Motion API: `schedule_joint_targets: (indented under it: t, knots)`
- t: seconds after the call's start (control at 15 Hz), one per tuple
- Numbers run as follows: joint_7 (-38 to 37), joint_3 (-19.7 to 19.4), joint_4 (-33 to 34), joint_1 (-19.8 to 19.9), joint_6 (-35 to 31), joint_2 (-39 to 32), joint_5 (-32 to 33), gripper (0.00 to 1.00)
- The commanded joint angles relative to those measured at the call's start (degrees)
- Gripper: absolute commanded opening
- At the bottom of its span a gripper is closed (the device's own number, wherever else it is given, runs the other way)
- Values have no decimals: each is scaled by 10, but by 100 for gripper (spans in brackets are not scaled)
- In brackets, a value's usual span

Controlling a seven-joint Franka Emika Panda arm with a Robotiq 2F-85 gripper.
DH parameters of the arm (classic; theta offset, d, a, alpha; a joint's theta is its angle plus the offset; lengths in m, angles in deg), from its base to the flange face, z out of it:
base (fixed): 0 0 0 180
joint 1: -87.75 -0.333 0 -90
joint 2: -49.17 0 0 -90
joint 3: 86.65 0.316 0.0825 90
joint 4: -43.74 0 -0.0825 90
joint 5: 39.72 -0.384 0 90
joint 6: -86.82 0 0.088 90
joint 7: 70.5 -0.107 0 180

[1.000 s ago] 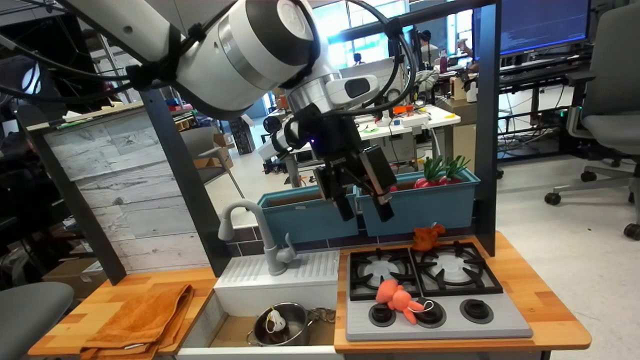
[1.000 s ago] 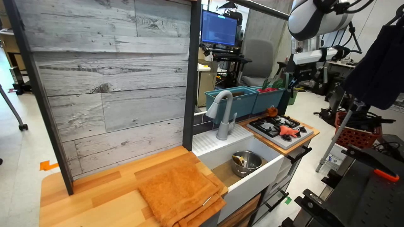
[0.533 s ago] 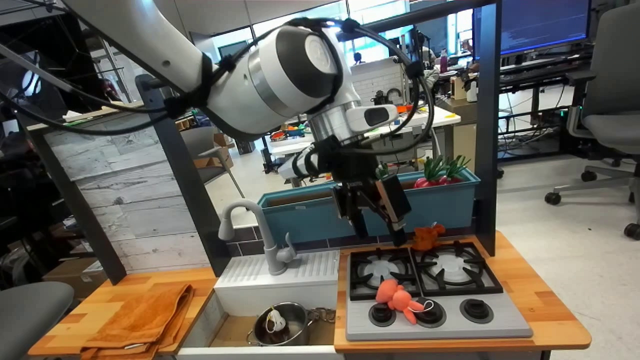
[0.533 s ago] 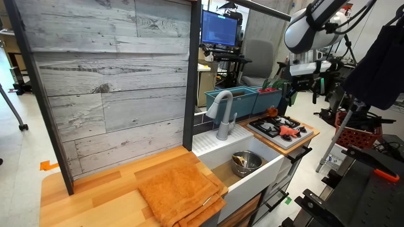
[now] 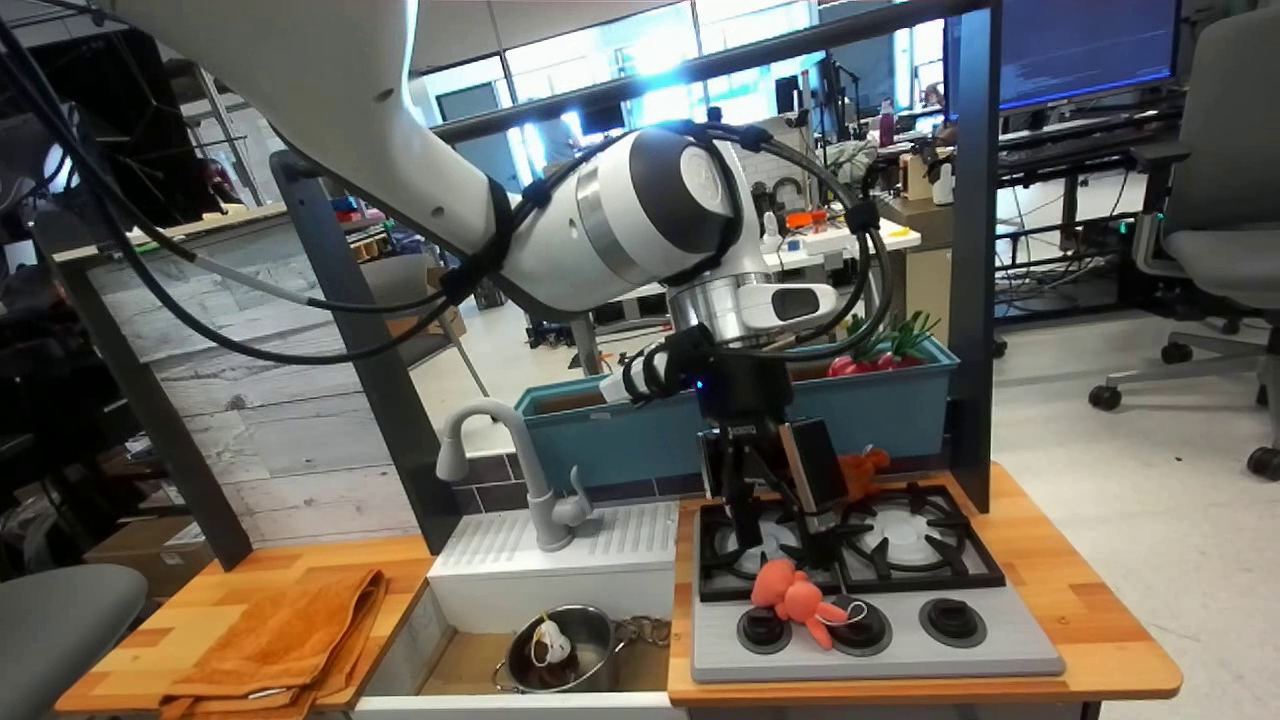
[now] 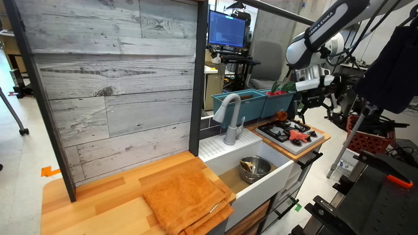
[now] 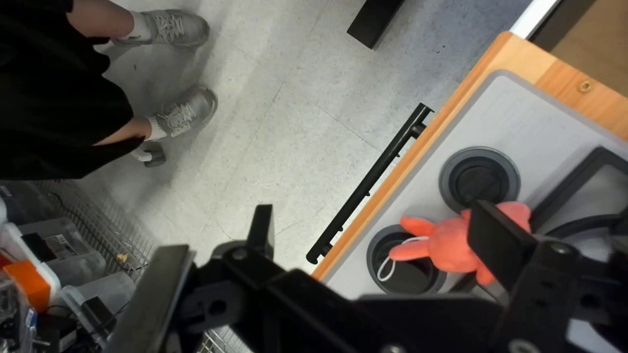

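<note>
My gripper [image 5: 783, 543] hangs open over the stove [image 5: 985, 645], its fingers pointing down and nothing between them. Nearest to it is a coral-pink plush toy [image 5: 800, 602] with long ears and a white loop, lying across the stove's front knobs. In the wrist view one finger [image 7: 498, 240] covers part of the plush toy [image 7: 449, 245], while the opposite finger [image 7: 261, 228] shows against the floor. An exterior view has the gripper [image 6: 315, 118] above the stove's height; contact with the toy is not seen. Behind the gripper, a brown-orange plush [image 6: 281, 115] sits at the stove's back edge.
Left of the stove lies a sink with a grey faucet [image 5: 520, 440] and a metal pot [image 5: 590, 640] holding small items. Blue planters [image 5: 620, 440], one with red radishes, stand behind. An orange towel [image 6: 189, 195] lies on the wooden counter. A person's shoes [image 7: 184, 113] show on the floor.
The arm has come down from in front of the planters to over the stove, drifting right in an exterior view. The gripper stays open; the plush toys have not moved.
</note>
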Motion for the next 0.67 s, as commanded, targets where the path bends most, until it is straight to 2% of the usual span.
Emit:
schedule_joint_targets:
  t: [0.0, 0.07, 0.13, 0.4, 0.47, 0.6]
  knots:
    - [-1, 0, 5, 0, 2, -2, 0, 100]
    - [24, 11, -15, 7, -41, 8, -6, 100]
    - [43, 12, -36, 7, -111, 10, 0, 100]
    - [141, 32, -105, 29, -258, 31, -12, 100]
    - [167, 40, -119, 38, -289, 36, -17, 100]
    - [219, 63, -118, 62, -292, 36, -27, 100]
